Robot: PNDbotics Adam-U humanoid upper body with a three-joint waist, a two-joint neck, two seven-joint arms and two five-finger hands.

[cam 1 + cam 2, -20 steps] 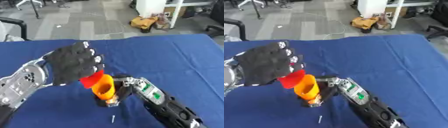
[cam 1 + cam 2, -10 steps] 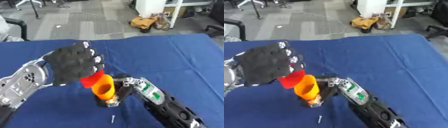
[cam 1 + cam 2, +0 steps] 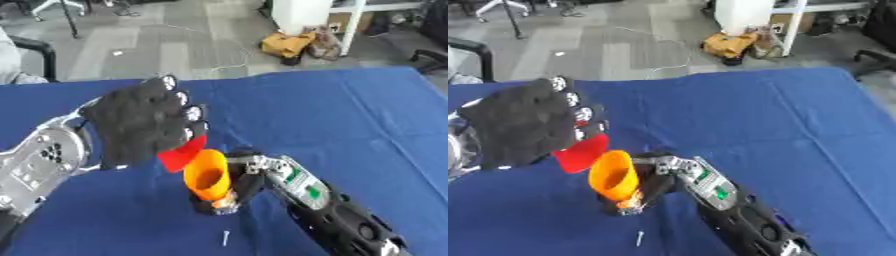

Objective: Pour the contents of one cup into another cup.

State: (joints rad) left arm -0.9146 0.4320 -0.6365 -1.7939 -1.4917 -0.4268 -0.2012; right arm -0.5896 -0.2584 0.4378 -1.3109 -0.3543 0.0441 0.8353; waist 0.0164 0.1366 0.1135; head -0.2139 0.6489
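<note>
Two cups at the near middle of the tabletop point(image 3: 350, 110), which is covered in a deep blue cloth.

- Orange cup point(image 3: 208, 178): in the air near the front edge, mouth tilted toward the robot's left; right hand point(image 3: 248, 176), fingers curled round its lower part, holds it.
- Red cup point(image 3: 182, 154): held above and just left of the orange cup's rim, tipped toward it; left hand point(image 3: 144, 122), black-gloved, fingers curled over it so only its lower red part shows.
- Contents of either cup: cannot be made out.
- Small white screw-like item point(image 3: 225, 237): lying on the cloth near the front edge, just in front of the orange cup.

Room beyond the far edge of the tabletop:
- Grey carpet floor point(image 3: 157, 45) with a thin white cable across it.
- Yellow-and-brown bundle point(image 3: 289, 45) on the floor.
- White furniture leg point(image 3: 352, 27) beside the bundle.
- Black chair parts at the far left and far right.
</note>
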